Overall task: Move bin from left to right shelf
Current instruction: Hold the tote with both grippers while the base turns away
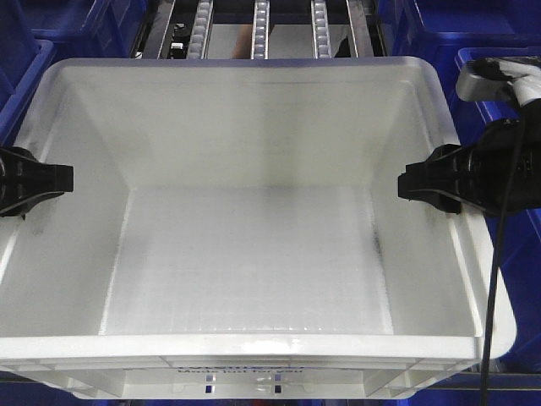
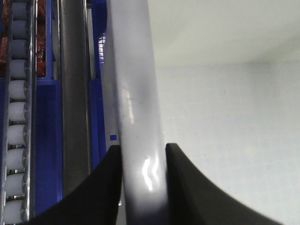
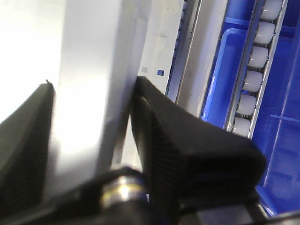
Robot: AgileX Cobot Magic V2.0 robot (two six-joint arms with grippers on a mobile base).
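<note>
White plastic bin (image 1: 254, 347), glossy on the rim.
Its floor is smooth with a faint grid. Right gripper (image 3: 93, 84) is matt black, finely ribbed. Rollers (image 3: 253, 79) look white plastic; blue bins (image 1: 507, 25) shiny plastic.

Roller-track shelf (image 1: 262, 30) behind; dark blue bins (image 1: 76, 24) both sides.

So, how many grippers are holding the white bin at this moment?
2. The left gripper is closed on the left rim of the bin, and the right gripper is closed on its right rim. No other gripper is in view.
</note>
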